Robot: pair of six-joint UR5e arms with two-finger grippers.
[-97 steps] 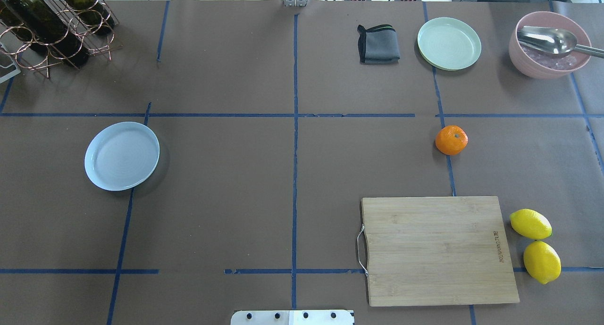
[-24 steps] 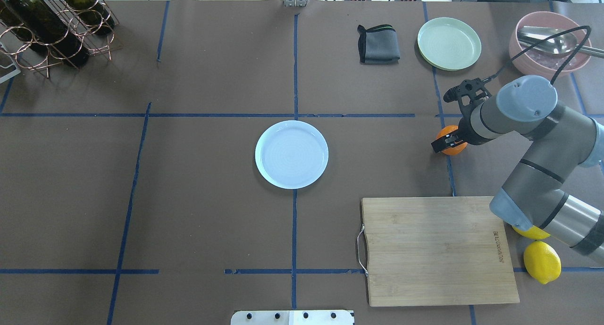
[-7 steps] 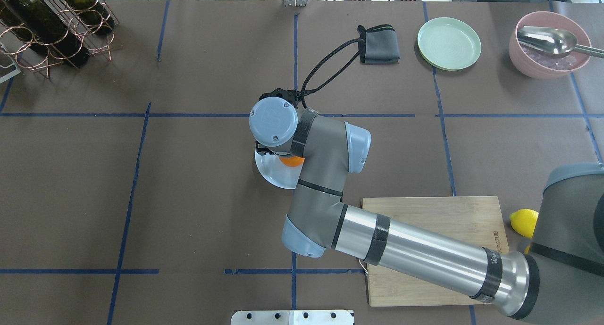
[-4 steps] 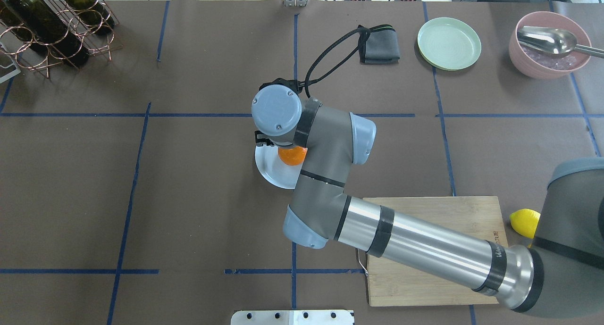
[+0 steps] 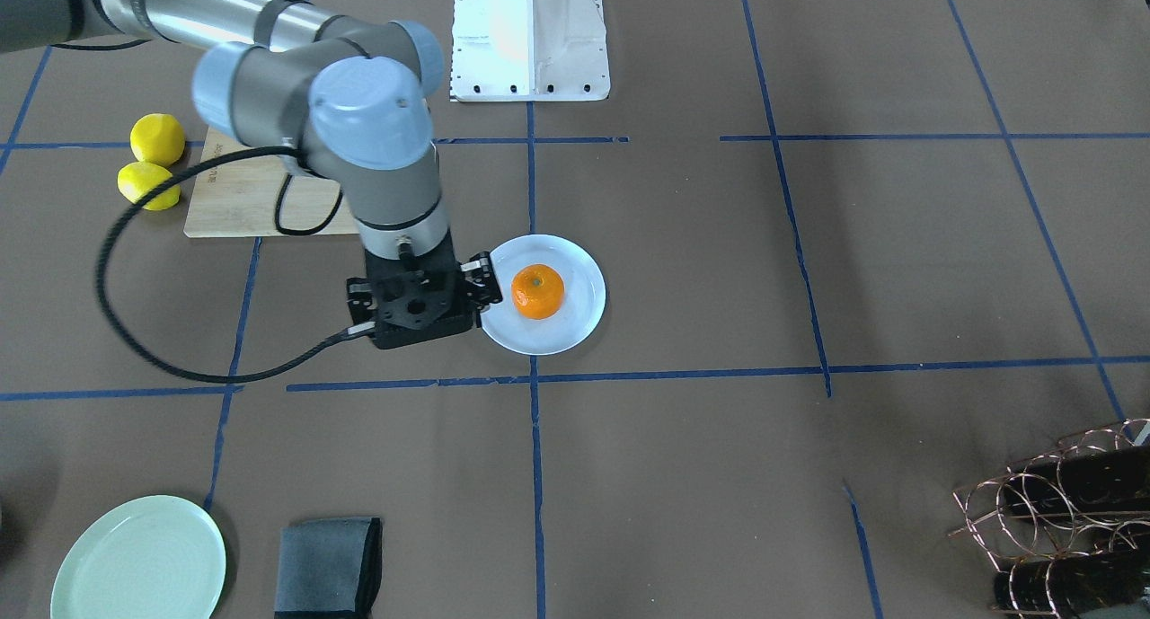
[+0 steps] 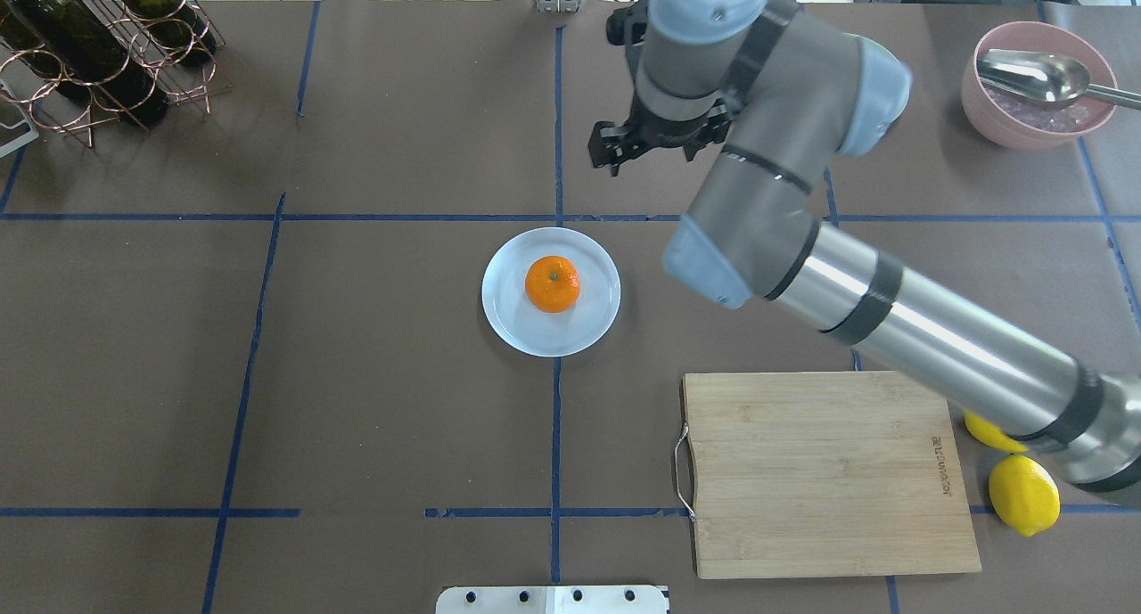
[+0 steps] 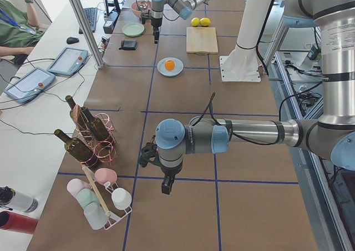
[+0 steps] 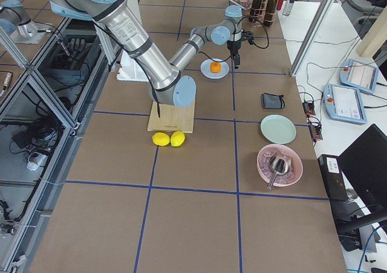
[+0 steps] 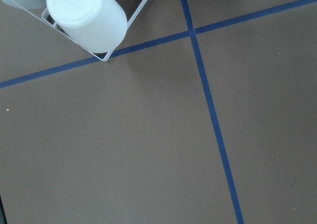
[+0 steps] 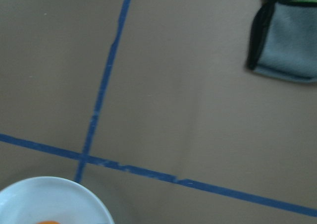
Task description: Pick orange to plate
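Observation:
The orange (image 6: 552,283) lies free in the middle of the pale blue-white plate (image 6: 508,315) at the table's centre, stem dot up. The front-facing view shows the same orange (image 5: 537,291) on that plate (image 5: 575,324). My right gripper (image 6: 651,146) hangs open and empty, up and away from the plate toward the far side. Its wrist view catches the plate's rim (image 10: 49,199), a bit of the orange and the grey cloth. My left gripper (image 7: 166,184) shows only in the exterior left view, far from the plate, and it is open.
A wooden cutting board (image 6: 829,471) and two lemons (image 6: 1023,494) lie near right. A pale green plate (image 5: 137,561), a grey cloth (image 5: 328,565) and a pink bowl with a spoon (image 6: 1038,84) stand far right. A wine rack (image 6: 98,44) fills the far left corner.
My right gripper has let go of the orange, which now rests alone on the plate. The arm has lifted and swung away toward the far right.

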